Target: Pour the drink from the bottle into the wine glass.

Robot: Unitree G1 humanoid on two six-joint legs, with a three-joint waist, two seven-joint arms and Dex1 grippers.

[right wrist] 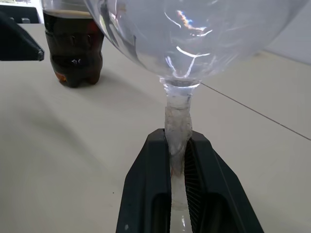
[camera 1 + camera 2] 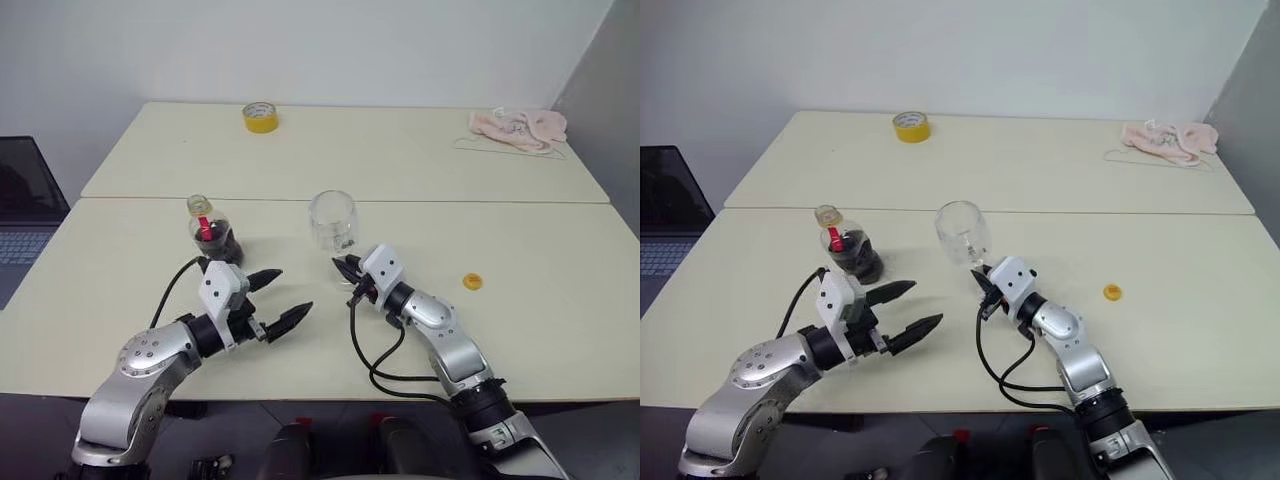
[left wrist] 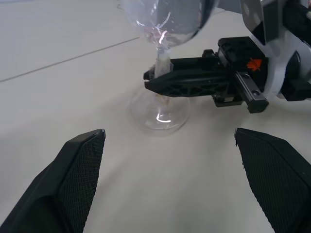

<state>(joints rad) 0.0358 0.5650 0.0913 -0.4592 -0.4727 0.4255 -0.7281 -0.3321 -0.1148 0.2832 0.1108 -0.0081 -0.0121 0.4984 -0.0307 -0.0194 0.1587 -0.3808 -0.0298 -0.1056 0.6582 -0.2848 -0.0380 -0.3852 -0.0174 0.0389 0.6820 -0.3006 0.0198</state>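
No readable text, label or number anywhere.

Glossy glass, matt bench

We see a clear, shiny wine glass (image 1: pixel 194 39), a smooth matt bench (image 2: pixel 560 300), and cross-hatched black plastic fingers (image 3: pixel 73 170).

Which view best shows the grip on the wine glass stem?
Right wrist view: the right gripper fingers clamp the wine glass stem close up. Left wrist view shows the same grip from the side. The eye views show the bowl, the stem hidden by the gripper.
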